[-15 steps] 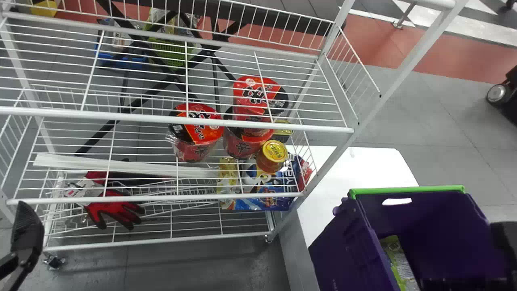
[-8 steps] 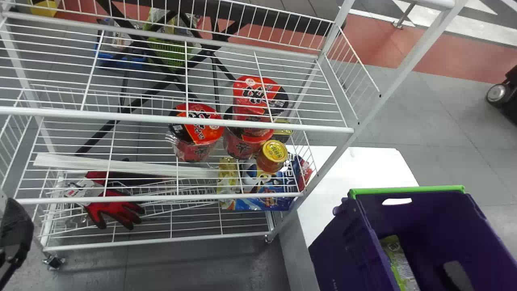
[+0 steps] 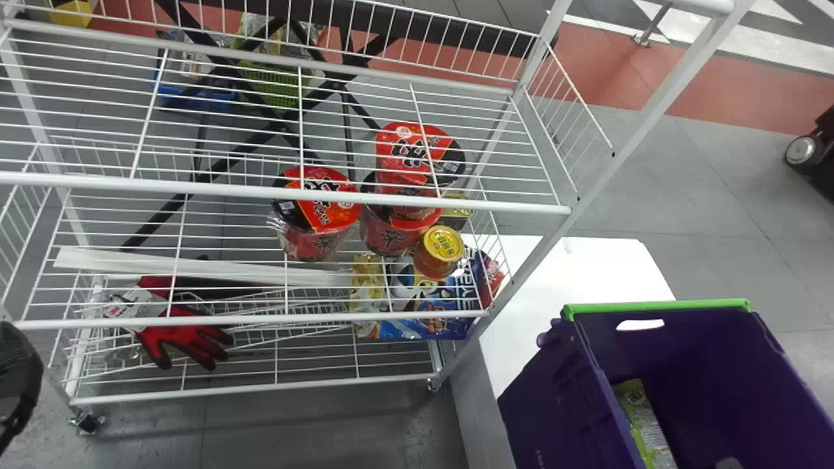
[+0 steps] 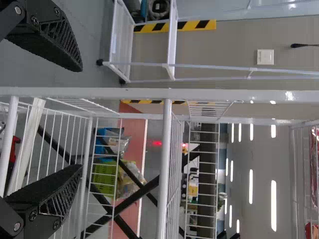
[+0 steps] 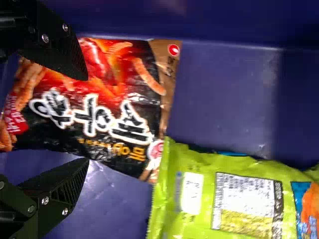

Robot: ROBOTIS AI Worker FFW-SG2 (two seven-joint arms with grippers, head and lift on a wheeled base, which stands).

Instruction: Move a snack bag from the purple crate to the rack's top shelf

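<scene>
In the head view, the purple crate (image 3: 658, 304) stands at lower right, with a green snack bag (image 3: 642, 417) inside. Low in it, a small grey piece looks like a fingertip of my right gripper (image 3: 728, 462). The right wrist view has my right gripper (image 5: 85, 119) open over a red-and-black snack bag (image 5: 114, 109), one finger overlapping its edge; the green bag (image 5: 244, 199) lies beside it. My left gripper (image 3: 18, 381) is at the head view's left edge; in its wrist view, the left gripper (image 4: 81, 118) is open and holds nothing. The rack's top shelf (image 3: 287, 193) is white wire.
Red noodle cups (image 3: 319, 221) and a yellow-lidded cup (image 3: 440, 251) sit below the top shelf. Lower down are a blue package (image 3: 430, 322) and red gloves (image 3: 182, 335). The crate stands on a white table (image 3: 586, 267), right of the rack.
The dark right arm part at the head view's right edge has left that view, and the grey piece in the crate has moved down. My left gripper has shifted left. The bags and rack items stay put.
</scene>
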